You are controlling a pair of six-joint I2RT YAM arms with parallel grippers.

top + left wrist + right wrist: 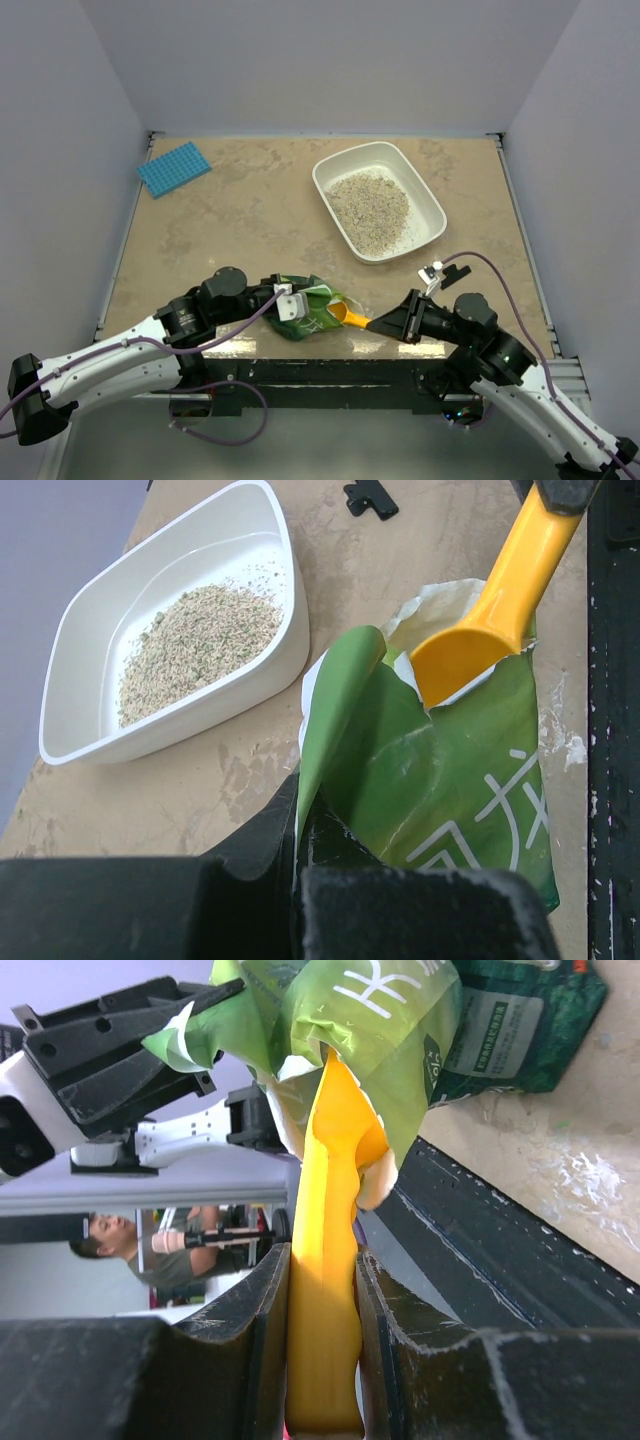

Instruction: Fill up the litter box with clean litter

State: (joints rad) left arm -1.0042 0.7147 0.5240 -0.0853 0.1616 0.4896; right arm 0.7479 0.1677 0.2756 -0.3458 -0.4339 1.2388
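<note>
Your left gripper (288, 304) pinches the lip of the green pouch (318, 312) at lower centre so its mouth gapes for the orange scoop (352, 316) clenched in your right gripper (398, 323), while the litter box (433, 207), upper right, already holds some clean litter (370, 205).
</note>
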